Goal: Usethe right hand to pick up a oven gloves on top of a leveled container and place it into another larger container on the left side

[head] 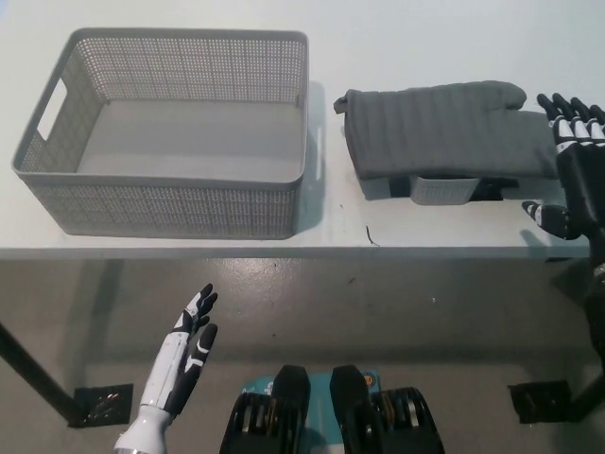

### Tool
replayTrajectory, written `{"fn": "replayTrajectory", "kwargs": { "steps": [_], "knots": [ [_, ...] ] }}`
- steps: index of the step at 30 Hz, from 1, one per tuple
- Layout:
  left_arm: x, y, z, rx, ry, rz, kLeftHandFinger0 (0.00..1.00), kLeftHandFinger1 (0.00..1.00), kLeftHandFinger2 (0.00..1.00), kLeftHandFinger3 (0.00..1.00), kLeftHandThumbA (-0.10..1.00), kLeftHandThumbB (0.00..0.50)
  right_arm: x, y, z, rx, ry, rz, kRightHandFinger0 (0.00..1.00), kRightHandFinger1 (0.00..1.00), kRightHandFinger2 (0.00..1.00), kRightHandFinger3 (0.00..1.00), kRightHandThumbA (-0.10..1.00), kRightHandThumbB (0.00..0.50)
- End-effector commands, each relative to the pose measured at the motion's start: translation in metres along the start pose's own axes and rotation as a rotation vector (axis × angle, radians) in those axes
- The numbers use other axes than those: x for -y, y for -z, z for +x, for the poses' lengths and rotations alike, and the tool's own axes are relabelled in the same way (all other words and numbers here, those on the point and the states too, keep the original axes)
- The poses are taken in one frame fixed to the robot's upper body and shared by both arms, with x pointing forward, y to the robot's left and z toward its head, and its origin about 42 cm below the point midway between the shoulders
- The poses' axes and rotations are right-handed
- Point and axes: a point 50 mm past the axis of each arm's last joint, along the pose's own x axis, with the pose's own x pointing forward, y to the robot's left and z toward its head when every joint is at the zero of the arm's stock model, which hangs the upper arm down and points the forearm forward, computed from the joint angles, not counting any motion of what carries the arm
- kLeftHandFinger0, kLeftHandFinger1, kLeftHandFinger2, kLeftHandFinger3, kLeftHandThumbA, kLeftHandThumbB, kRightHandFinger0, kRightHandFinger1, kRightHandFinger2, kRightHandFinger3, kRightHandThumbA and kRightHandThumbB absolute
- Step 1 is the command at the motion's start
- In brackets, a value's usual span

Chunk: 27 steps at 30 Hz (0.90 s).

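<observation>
No readable text anywhere here, honestly. The grey oven glove [444, 128] is plain quilted fabric with no tag or logo showing, the perforated grey basket [170, 203] by the surface's left edge has no label or brand mark on its walls, and the small container [440, 191] under the glove shows nothing printed either. No numbers, stickers or signs on the white surface [425, 38].
</observation>
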Motion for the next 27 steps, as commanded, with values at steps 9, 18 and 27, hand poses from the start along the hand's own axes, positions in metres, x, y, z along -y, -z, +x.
{"fn": "replayTrajectory", "kwargs": {
  "steps": [9,18,27],
  "knots": [
    [-0.003,-0.012,0.009,0.077,-0.018,0.007,1.0,1.0,1.0,1.0,1.0,0.087,0.014,-0.025,0.041,0.016,0.088,-0.02,1.0,1.0,1.0,1.0,1.0,0.361],
    [-0.003,-0.012,0.009,0.081,-0.019,0.01,1.0,1.0,1.0,1.0,1.0,0.079,0.0,-0.027,0.056,-0.006,0.053,-0.001,1.0,1.0,1.0,1.0,1.0,0.351],
    [-0.004,-0.012,0.009,0.077,-0.022,0.006,1.0,1.0,1.0,1.0,1.0,0.09,-0.011,-0.021,0.07,-0.045,-0.002,-0.025,1.0,1.0,1.0,1.0,1.0,0.363]
  ]
}}
